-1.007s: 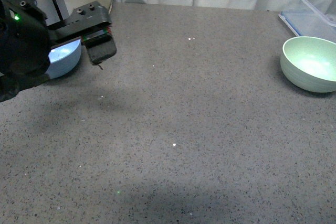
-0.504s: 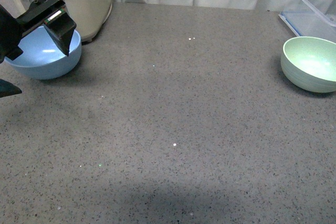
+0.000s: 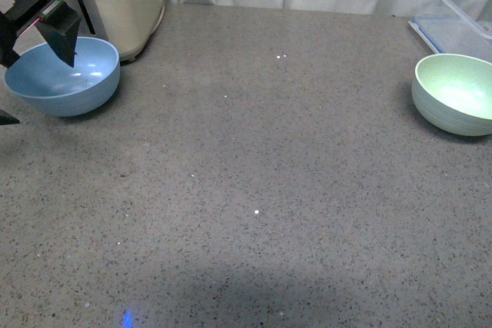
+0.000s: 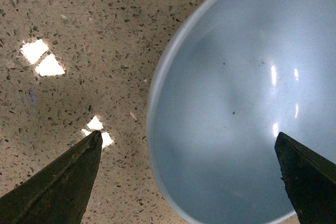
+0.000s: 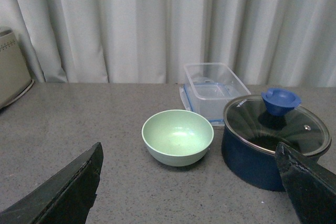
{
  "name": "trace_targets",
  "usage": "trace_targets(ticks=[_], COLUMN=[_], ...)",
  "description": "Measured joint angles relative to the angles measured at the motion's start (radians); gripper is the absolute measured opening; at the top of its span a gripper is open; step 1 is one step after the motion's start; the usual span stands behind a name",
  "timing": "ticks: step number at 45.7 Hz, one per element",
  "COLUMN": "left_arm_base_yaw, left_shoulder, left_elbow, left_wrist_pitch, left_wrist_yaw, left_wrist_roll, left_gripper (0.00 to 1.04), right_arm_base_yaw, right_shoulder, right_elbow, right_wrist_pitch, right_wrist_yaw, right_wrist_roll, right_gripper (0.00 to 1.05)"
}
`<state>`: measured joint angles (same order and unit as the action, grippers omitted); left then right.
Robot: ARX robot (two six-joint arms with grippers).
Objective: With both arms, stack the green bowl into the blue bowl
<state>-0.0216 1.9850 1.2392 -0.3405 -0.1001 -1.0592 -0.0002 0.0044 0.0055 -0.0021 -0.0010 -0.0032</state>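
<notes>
Front view: green bowl [image 3: 453, 94] sits upright and empty at the far right of the grey speckled counter [image 3: 254, 190]. Blue bowl [image 3: 61, 78] is upright at the far left, well apart from it. Nothing stacked yet. Left hand [image 4: 188, 136] is spread wide above the blue bowl, holding nothing. In the left wrist view one finger [image 4: 63, 182] is over bare counter outside the rim and the other is over the bowl's glossy inside; contact cannot be told. Right hand [image 5: 189, 146] is also spread wide and empty, facing the green bowl from a way off, not touching it. A dark blue pot with glass lid [image 5: 275, 140] is just beside the green bowl, with a clear plastic container [image 5: 212, 90] behind them. A beige appliance [image 3: 123, 1] stands behind the blue bowl, and a pale curtain [image 5: 157, 24] runs along the back.
</notes>
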Motion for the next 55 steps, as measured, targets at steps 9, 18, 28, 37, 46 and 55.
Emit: trace_targets(ticks=[9, 18, 28, 37, 46, 55], left_arm_base_yaw=[0.009, 0.009, 0.009, 0.009, -0.02, -0.167], left_shoulder=[0.019, 0.019, 0.019, 0.019, 0.009, -0.065], left_elbow=[0.005, 0.004, 0.003, 0.003, 0.003, -0.041], left_wrist_pitch=[-0.008, -0.018, -0.024, -0.032, -0.048, -0.066], left_wrist_yaw=[-0.005, -0.013, -0.013, -0.016, -0.037, -0.005], left_wrist_roll=[-0.021, -0.026, -0.025, -0.002, 0.084, 0.193], left_gripper=[0.84, 0.57, 0.24, 0.04, 0.04, 0.04], right_arm_base_yaw=[0.0, 0.0, 0.0, 0.0, 0.0, 0.0], right_shoulder=[0.0, 0.0, 0.0, 0.0, 0.0, 0.0], right_elbow=[0.0, 0.0, 0.0, 0.0, 0.0, 0.0], right_wrist_pitch=[0.0, 0.0, 0.0, 0.0, 0.0, 0.0], right_wrist_yaw=[0.0, 0.0, 0.0, 0.0, 0.0, 0.0], right_wrist_roll=[0.0, 0.0, 0.0, 0.0, 0.0, 0.0], right_gripper=[0.96, 0.96, 0.96, 0.96, 0.96, 0.96])
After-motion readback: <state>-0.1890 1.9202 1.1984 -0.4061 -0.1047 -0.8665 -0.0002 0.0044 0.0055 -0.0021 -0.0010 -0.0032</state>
